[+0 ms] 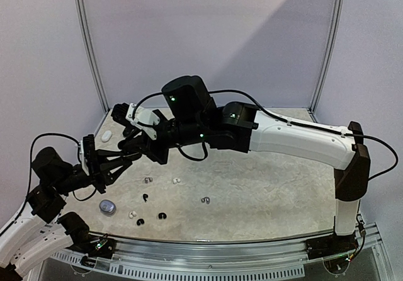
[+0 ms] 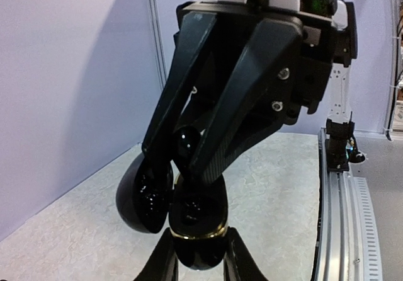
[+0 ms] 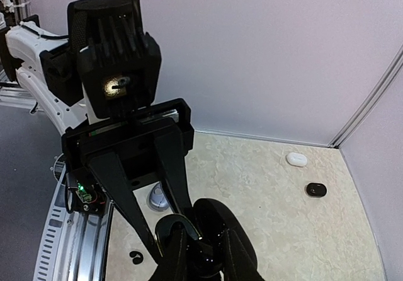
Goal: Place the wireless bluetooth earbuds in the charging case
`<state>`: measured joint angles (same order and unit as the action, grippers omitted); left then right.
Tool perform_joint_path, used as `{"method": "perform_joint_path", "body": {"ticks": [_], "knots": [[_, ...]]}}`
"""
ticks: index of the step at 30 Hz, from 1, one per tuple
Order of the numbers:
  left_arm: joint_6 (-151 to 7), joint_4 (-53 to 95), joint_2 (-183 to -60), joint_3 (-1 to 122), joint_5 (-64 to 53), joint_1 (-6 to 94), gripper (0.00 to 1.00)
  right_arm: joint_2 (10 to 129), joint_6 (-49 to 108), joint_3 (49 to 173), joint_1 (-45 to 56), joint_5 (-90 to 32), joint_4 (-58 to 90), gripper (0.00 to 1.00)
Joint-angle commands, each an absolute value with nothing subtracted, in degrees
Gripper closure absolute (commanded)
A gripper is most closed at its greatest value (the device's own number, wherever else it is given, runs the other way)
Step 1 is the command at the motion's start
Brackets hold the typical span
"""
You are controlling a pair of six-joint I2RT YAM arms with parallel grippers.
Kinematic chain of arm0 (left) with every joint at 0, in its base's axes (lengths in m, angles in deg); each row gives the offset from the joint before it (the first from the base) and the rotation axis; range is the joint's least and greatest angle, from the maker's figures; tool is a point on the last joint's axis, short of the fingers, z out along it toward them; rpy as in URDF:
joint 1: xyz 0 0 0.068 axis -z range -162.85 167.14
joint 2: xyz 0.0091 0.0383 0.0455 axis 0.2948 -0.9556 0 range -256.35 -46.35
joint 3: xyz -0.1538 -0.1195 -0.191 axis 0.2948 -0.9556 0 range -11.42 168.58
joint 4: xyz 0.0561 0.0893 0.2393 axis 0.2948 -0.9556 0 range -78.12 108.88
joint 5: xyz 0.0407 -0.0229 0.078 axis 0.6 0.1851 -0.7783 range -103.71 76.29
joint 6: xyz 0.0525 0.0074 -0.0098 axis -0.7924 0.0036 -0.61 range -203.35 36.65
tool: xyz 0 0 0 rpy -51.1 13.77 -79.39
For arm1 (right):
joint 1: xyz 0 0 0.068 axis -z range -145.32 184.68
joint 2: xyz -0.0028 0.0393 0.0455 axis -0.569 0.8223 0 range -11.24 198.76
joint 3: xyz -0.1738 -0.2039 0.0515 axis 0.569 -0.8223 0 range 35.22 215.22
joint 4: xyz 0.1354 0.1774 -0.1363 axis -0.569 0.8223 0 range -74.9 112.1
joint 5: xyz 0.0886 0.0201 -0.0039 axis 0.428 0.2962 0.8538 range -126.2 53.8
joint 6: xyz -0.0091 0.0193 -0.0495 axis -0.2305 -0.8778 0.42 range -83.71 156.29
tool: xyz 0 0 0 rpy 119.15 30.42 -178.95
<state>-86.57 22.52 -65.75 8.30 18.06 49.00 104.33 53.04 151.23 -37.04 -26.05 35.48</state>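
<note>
Left wrist, charging case (image 2: 196,215) clamped in left gripper (image 2: 199,249)

The pale marbled counter (image 1: 271,186) carries a white case (image 1: 106,135) out at ten o'clock and a silvery case (image 1: 107,207) near its edge at nine. Loose between seven and eight o'clock lie black earbuds (image 1: 146,198), white earbuds (image 1: 176,181) and grey hooked earbuds (image 1: 205,200). Just beside the white case sits what looks like a small black case (image 3: 316,189).

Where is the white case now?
In the top view, the white case lies far left on the table, near the back corner; a closed black case sits beside it.
</note>
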Motion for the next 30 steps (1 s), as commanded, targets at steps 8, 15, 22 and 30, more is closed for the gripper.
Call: {"method": "perform_joint_path", "body": {"ticks": [8, 15, 22, 30], "knots": [[-73.35, 26.08, -66.66, 6.96, 16.08, 49.18, 1.0, 104.24, 49.11, 153.47, -35.3, -25.19, 37.21, 1.0], [-72.61, 26.27, -66.84, 6.7, 16.18, 49.05, 1.0, 103.85, 48.52, 153.05, -35.31, -23.49, 35.86, 1.0], [-70.71, 26.42, -66.78, 6.23, 14.86, 48.92, 1.0, 103.04, 47.71, 152.92, -35.14, -21.81, 34.69, 1.0], [-70.99, 26.11, -66.4, 5.96, 13.86, 48.71, 1.0, 100.71, 42.51, 151.19, -33.39, -18.56, 31.13, 1.0]]}}
